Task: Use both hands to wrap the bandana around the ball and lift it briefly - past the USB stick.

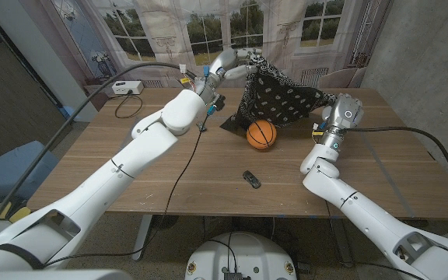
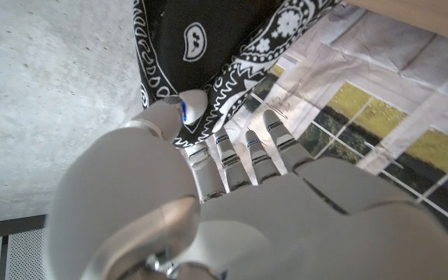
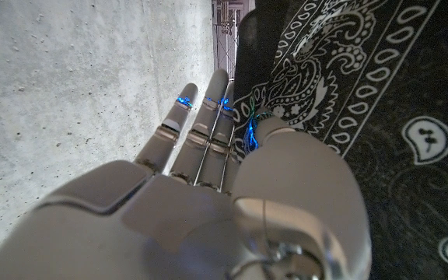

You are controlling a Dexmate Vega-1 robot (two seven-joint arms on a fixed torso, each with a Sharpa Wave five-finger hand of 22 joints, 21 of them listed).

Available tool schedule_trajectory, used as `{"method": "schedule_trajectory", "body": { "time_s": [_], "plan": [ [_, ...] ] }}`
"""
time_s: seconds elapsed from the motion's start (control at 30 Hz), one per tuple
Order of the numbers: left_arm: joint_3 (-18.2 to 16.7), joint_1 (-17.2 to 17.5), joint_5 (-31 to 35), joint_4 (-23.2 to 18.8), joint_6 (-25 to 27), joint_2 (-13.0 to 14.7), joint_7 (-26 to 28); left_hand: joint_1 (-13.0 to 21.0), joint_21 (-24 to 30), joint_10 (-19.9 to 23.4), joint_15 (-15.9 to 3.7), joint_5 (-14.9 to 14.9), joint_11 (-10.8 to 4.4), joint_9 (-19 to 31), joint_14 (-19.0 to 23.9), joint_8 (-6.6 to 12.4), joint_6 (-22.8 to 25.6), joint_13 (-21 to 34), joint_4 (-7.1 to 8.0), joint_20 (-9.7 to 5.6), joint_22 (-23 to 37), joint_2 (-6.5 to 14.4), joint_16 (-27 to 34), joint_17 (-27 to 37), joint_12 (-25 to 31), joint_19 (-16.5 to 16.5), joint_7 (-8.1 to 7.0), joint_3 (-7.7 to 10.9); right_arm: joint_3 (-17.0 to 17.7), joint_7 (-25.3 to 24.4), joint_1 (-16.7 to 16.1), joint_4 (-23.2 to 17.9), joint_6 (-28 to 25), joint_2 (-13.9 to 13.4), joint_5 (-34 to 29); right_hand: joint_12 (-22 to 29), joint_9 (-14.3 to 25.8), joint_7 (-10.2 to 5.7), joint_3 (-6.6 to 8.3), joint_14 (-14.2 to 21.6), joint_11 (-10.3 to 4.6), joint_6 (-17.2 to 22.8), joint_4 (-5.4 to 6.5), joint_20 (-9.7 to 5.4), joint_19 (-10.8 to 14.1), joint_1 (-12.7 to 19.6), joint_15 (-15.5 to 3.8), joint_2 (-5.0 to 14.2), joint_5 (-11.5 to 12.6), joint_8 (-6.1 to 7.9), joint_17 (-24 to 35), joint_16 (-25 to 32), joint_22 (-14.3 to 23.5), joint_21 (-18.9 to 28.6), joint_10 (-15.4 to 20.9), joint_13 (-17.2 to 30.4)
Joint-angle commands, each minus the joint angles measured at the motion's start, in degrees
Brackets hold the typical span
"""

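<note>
Bandana (image 1: pixel 280 96): held raised by left hand (image 1: pixel 243 62) and right hand (image 1: pixel 334 109), each gripping an edge, behind ball (image 1: pixel 261 134). Wrapping and lifting remained. USB stick (image 1: pixel 251 180) lay nearer.

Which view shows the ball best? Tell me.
The head view: the orange ball sits whole on the table, under the bandana that both hands hold up. The wrist views give bandana cloth and fingers, nothing recognisable as the ball.

The square cloth bandana (image 1: pixel 280 96) is black with white paisley print. The round rubber ball (image 1: pixel 261 134) is orange with black lines. The small USB stick (image 1: pixel 251 180) is black; the wooden surface (image 1: pixel 131 167) is brown.
</note>
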Motion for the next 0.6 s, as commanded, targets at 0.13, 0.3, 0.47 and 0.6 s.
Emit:
{"method": "schedule_trajectory", "body": {
  "time_s": [0.13, 0.3, 0.47, 0.6],
  "plan": [
    [3.71, -6.61, -7.45, -2.92, 3.91, 4.38, -16.83, -0.10, -0.13, -0.77, 0.26, 0.79, 0.89, 1.52, -1.18, 1.08, 4.77, 0.25, 0.26, 0.58, 0.36, -0.09, -0.17, 0.35, -0.23, -1.05, 5.84, 1.10, -1.45, 8.29, -8.13, -7.69, 6.29, -13.66, -3.02, -3.11, -0.43, -4.12, 1.48, -6.34, -3.37, 2.18, -1.58, -0.04, -1.95, 0.08, -7.35, -0.06, 0.30, 0.60, -1.71, -5.08, -0.05, 0.43, -5.74, -0.78],
    [5.93, -12.11, -8.20, -3.75, 8.60, 7.16, -24.77, -0.39, -0.49, -2.62, 1.23, 0.98, 1.92, 3.17, -2.72, 1.45, 2.64, 0.34, 0.54, 1.28, 0.51, 0.41, -0.39, 0.59, -0.86, -2.69, 5.82, 2.00, -3.42, 16.78, -9.21, -12.01, 8.14, -21.05, -5.70, -6.42, -0.87, -5.75, 0.49, -12.70, -5.08, 2.30, -1.81, -0.49, -2.97, -0.60, -7.41, -0.51, 0.34, 0.78, -2.90, -8.79, -0.33, 0.51, -11.33, -1.53],
    [8.24, -17.10, -7.82, -3.94, 12.08, 8.88, -31.20, -0.67, -0.77, -2.99, 1.82, 0.91, 2.17, 2.79, -3.59, 0.96, 1.71, 0.40, 0.71, 1.56, 0.57, 0.63, -0.51, 0.68, -0.92, -3.78, 5.67, 2.29, -4.01, 22.56, -9.65, -14.38, 7.88, -23.83, -7.74, -7.27, -1.03, -6.30, 0.24, -13.75, -5.86, 2.40, -1.88, -0.79, -2.92, -0.78, -7.75, -0.63, 0.43, 0.84, -3.28, -9.54, -0.43, 0.64, -12.46, -1.77],
    [10.02, -20.42, -7.55, -3.77, 14.39, 9.58, -35.61, -0.95, -0.76, -3.22, 2.15, 0.79, 2.54, 2.72, -3.71, 0.63, 0.77, 0.43, 0.85, 1.66, 0.62, 0.77, -0.39, 0.74, -0.94, -4.01, 5.40, 2.40, -3.57, 25.06, -10.02, -15.19, 8.33, -24.81, -8.36, -7.75, -1.12, -6.71, 0.12, -14.06, -6.02, 2.61, -1.86, -0.80, -2.79, -0.96, -7.79, -0.66, 0.49, 0.93, -3.54, -9.88, -0.49, 0.75, -13.06, -1.92]
  ]
}}
